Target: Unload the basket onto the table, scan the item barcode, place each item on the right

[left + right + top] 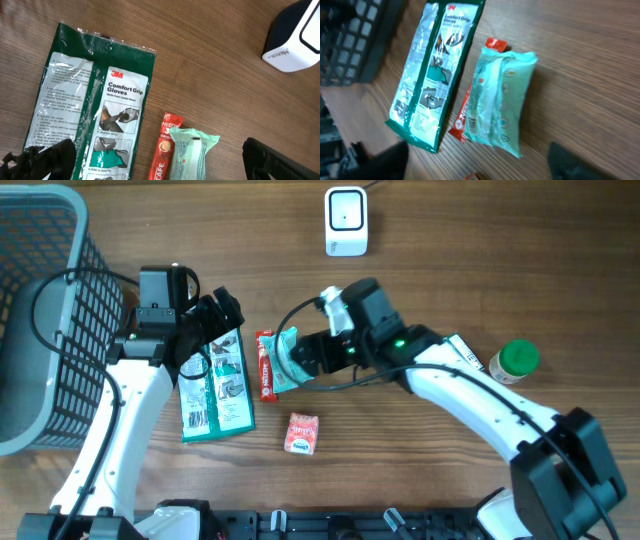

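A mint-green wipes pack point(287, 360) point(502, 100) lies flat on the wooden table, partly over a red coffee stick point(266, 367) point(162, 150). My right gripper point(302, 356) point(482, 162) hangs well above the pack's right end, open, with nothing between its fingers. A green 3M gloves package point(215, 385) point(95, 100) lies to the left. My left gripper point(215, 315) point(162, 162) hovers over the package's top end, open and empty. The white barcode scanner point(346, 220) point(295, 42) stands at the back of the table.
A grey wire basket point(40, 320) fills the left edge. A small red packet point(301, 433) lies near the front. A green-lidded bottle point(517, 361) and a white box point(465, 352) sit at the right, the box partly under the right arm.
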Motion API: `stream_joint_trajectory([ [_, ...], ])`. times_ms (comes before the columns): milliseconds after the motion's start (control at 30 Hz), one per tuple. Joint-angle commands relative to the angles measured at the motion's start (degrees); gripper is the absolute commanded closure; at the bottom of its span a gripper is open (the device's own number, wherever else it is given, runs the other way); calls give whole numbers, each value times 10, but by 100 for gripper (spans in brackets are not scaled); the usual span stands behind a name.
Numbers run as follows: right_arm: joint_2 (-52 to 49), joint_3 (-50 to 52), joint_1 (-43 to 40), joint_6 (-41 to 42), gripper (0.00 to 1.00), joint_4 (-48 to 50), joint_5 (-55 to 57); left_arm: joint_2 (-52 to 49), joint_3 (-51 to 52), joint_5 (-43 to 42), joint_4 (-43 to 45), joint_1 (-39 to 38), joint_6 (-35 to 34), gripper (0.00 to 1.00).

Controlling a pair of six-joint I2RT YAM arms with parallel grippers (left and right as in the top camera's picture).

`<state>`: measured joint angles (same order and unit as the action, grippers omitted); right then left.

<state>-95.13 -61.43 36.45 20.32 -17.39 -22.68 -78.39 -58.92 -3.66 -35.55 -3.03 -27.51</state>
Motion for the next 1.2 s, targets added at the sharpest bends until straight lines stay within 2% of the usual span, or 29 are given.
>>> stream_joint_trajectory([
  [0, -33, 4, 32, 9, 0, 4, 74, 7, -9, 7, 2, -1, 2, 0],
  [1167, -44, 4, 39, 9, 0, 5, 77, 7, -9, 8, 2, -1, 2, 0],
])
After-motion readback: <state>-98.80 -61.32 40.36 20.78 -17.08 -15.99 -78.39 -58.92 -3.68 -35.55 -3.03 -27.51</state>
